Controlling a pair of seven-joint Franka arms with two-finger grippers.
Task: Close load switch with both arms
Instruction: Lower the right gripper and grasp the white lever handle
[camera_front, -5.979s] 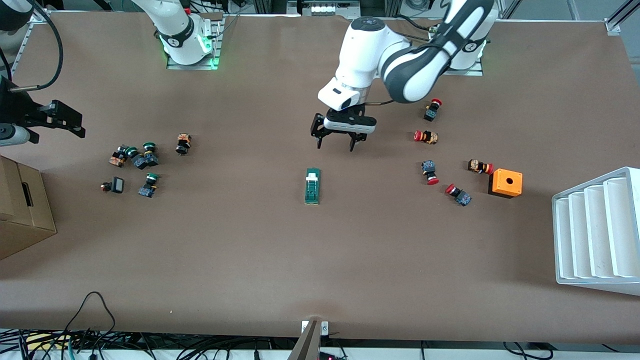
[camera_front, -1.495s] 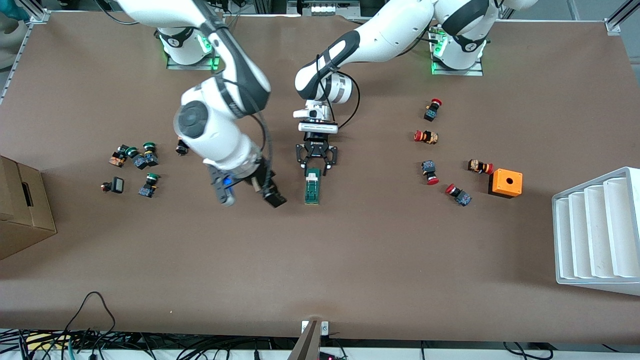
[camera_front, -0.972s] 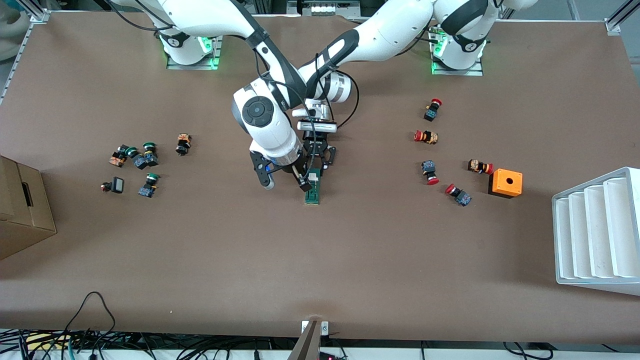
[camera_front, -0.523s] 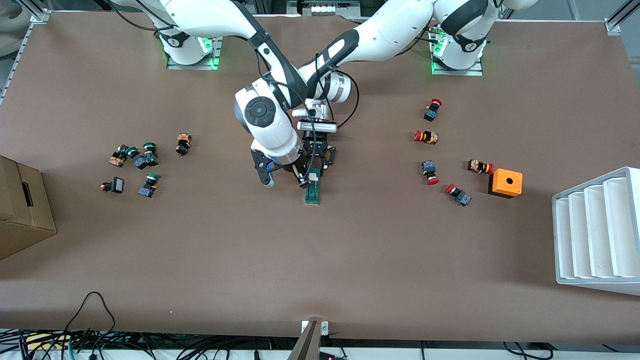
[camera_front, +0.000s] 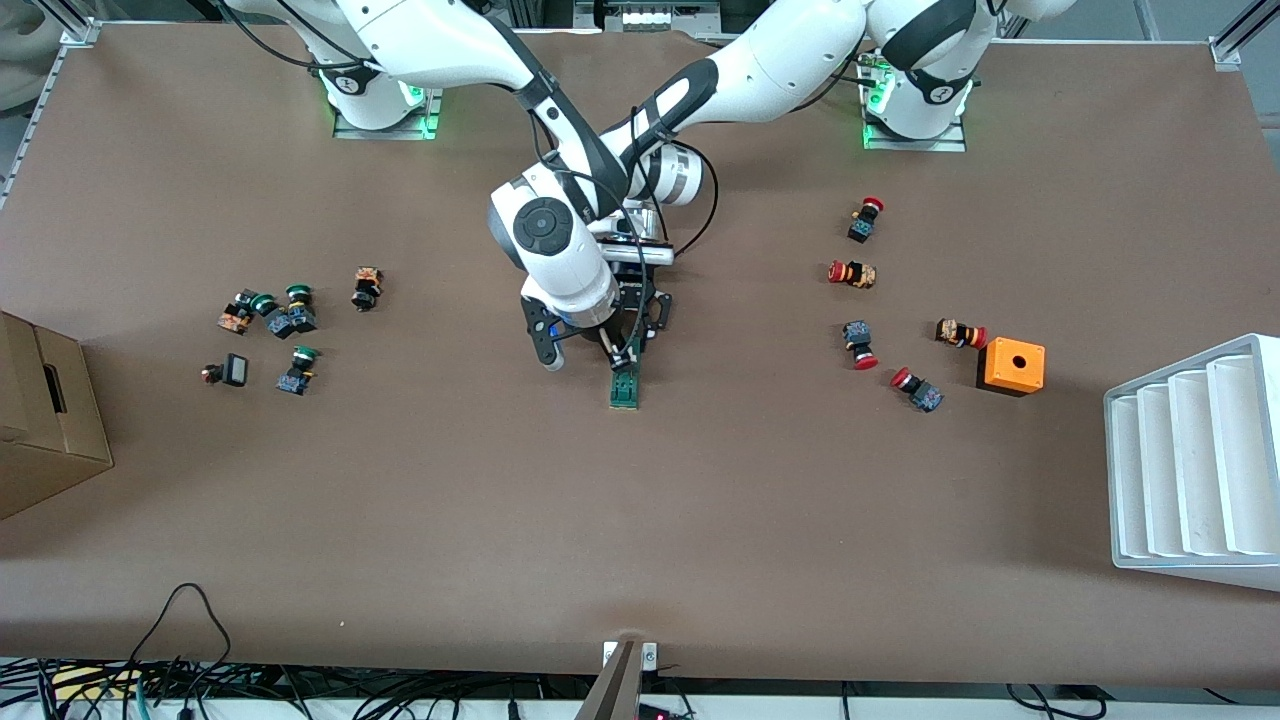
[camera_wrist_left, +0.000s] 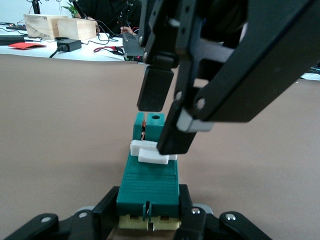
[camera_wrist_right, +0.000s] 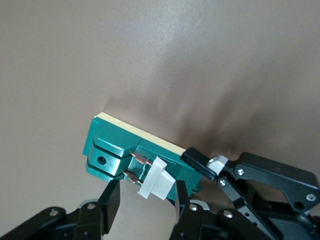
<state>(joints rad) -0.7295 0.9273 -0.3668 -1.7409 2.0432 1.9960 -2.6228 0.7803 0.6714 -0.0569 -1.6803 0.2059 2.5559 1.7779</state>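
Observation:
The dark-green load switch (camera_front: 625, 388) lies at the table's middle, its white tab (camera_wrist_left: 150, 154) raised on top. My left gripper (camera_front: 628, 333) is shut on the end of the switch farther from the front camera; in the left wrist view (camera_wrist_left: 148, 211) its fingers press both sides of the block (camera_wrist_left: 150, 180). My right gripper (camera_front: 585, 357) is open over the switch. In the right wrist view (camera_wrist_right: 147, 200) its fingers straddle the white tab (camera_wrist_right: 156, 182) with gaps. Neither right finger (camera_wrist_left: 172, 135) touches the tab.
Green-capped buttons (camera_front: 270, 315) lie toward the right arm's end, beside a cardboard box (camera_front: 45, 420). Red-capped buttons (camera_front: 860, 345), an orange box (camera_front: 1012, 365) and a white rack (camera_front: 1195, 460) lie toward the left arm's end.
My left gripper came down and closed on the switch's end. My right arm swung in from its end of the table, and its open gripper moved over the white tab.

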